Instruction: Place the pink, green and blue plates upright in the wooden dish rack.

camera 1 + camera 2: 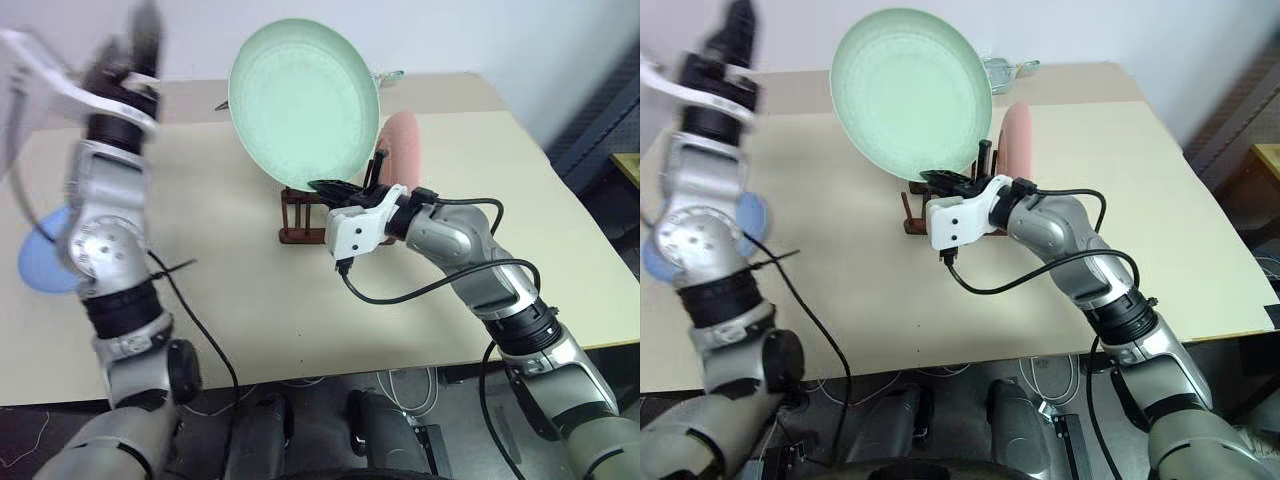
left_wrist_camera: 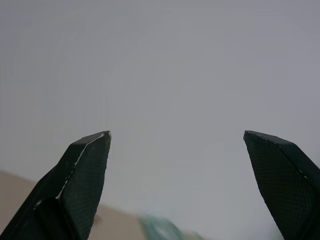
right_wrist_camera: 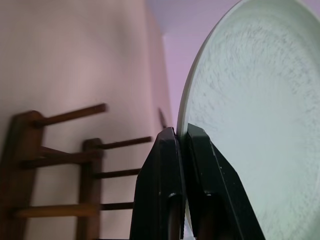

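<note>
From your left, the blue plate (image 1: 40,262) lay flat on the table (image 1: 250,290) behind the raised left arm (image 2: 177,150), fingers spread wide, while the right gripper (image 3: 181,137) pinched the green plate (image 1: 303,100) upright over the wooden dish rack (image 1: 300,215), the pink plate (image 1: 403,145) standing behind.

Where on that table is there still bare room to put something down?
Widest bare patch: the table front, between rack and near edge. Also free: the right side beyond the pink plate. Crowded: the rack, where the right gripper pinches the green plate, and the left edge by the blue plate.
</note>
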Controlling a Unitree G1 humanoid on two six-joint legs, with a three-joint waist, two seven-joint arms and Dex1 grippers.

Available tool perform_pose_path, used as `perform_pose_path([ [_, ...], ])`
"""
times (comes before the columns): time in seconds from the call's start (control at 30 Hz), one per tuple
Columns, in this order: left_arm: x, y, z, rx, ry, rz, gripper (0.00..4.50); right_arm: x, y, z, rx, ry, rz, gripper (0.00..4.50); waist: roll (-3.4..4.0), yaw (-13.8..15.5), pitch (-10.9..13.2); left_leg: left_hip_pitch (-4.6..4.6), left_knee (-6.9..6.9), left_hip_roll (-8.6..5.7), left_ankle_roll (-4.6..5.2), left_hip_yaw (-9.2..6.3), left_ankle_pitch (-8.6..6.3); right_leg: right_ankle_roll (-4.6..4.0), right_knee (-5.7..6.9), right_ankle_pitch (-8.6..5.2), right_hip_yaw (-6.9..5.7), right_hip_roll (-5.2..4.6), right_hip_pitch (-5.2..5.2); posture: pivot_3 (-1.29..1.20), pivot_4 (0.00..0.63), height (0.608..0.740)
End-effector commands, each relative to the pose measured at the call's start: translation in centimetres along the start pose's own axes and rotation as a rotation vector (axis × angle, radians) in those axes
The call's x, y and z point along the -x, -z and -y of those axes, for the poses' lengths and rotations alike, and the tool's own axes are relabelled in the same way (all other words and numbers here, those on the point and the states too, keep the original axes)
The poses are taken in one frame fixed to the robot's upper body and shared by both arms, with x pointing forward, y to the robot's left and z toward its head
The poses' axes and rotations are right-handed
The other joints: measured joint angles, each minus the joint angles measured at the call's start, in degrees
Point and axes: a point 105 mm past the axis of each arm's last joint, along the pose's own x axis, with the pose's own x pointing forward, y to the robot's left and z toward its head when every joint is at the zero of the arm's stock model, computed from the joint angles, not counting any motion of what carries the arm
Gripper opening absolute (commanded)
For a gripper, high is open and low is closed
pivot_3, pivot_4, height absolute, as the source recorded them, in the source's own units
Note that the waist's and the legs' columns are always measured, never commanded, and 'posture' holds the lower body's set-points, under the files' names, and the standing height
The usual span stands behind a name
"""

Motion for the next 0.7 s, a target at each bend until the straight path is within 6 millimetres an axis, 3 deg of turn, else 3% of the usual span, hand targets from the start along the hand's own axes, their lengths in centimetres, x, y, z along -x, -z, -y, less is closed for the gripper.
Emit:
perform_pose_path([
  [0.03,0.8,0.1,-2.3,-0.247,-0.014,-0.026,4.45,1.6,-1.9,4.9,-0.123,0.204,0.129,0.00,0.00,0.1,0.0,0.00,-0.01,-0.01,0.00,-0.01,0.00,0.00,0.00,0.00,0.00,-0.02,0.02,0.00,0.150,0.738],
  [0.13,1.9,1.9,-3.3,-0.376,0.023,-0.119,4.45,2.6,-2.6,6.4,-0.287,0.264,0.204,0.00,-0.01,0.3,0.0,-0.01,0.01,0.03,0.00,-0.06,0.00,0.00,0.00,0.00,0.00,-0.09,0.07,0.00,0.150,0.738],
  [0.23,8.1,10.5,-2.3,-0.598,0.294,-0.461,4.45,3.9,-5.0,7.7,-0.879,0.314,0.452,0.00,0.08,0.0,-0.1,0.06,-0.03,0.13,0.01,-0.12,-0.01,0.00,-0.03,0.00,-0.03,-0.14,0.18,0.00,0.150,0.738],
  [0.33,12.0,13.7,-0.9,-0.587,0.443,-0.585,4.45,4.5,-5.9,7.3,-1.169,0.257,0.544,0.00,0.07,0.0,0.0,0.15,-0.14,0.16,0.02,-0.09,-0.03,-0.04,-0.02,-0.01,-0.02,-0.30,0.18,0.00,0.150,0.738],
  [0.47,16.1,15.8,1.8,-0.448,0.601,-0.682,4.45,4.3,-5.6,5.9,-1.443,0.219,0.552,0.00,0.11,-0.2,0.0,0.03,-0.16,0.35,-0.06,-0.12,-0.07,-0.43,-0.03,-0.05,0.01,-0.49,-0.02,0.00,0.150,0.738],
  [0.7,18.1,16.2,3.7,-0.344,0.694,-0.749,4.45,3.4,-3.7,4.9,-1.579,0.252,0.471,0.00,0.31,-0.3,-0.1,-0.37,-0.19,0.35,-0.02,-0.08,-0.04,-0.53,0.01,-0.09,0.00,-0.55,-0.48,0.00,0.150,0.738],
])
